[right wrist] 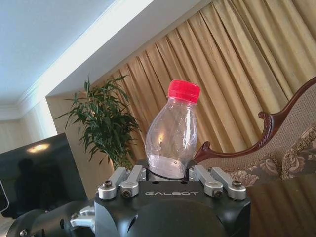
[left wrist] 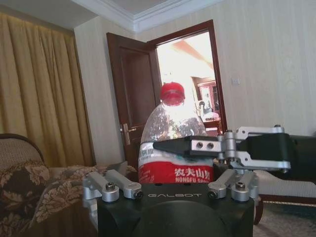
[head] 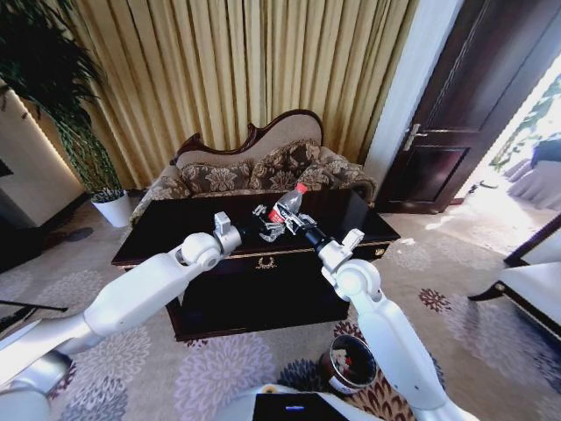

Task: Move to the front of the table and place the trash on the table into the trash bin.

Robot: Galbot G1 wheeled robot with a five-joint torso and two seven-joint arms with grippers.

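The clear plastic bottle point(head: 287, 203) with a red cap and red label is lifted well above the dark glossy table point(head: 175, 230), tilted, with my right gripper point(head: 295, 220) shut around its lower body. The right wrist view shows the bottle point(right wrist: 173, 131) standing up between the jaws of the right gripper point(right wrist: 168, 172). My left gripper point(head: 224, 226) is open around the bottle's lower end. The round dark trash bin point(head: 349, 363) stands on the carpet below my right arm.
A brown patterned sofa point(head: 254, 171) stands right behind the table, against gold curtains. A potted plant in a white pot point(head: 114, 209) is at the far left. A dark door point(head: 465, 105) stands open at the right, with a chair's edge point(head: 535, 281) nearer on the right.
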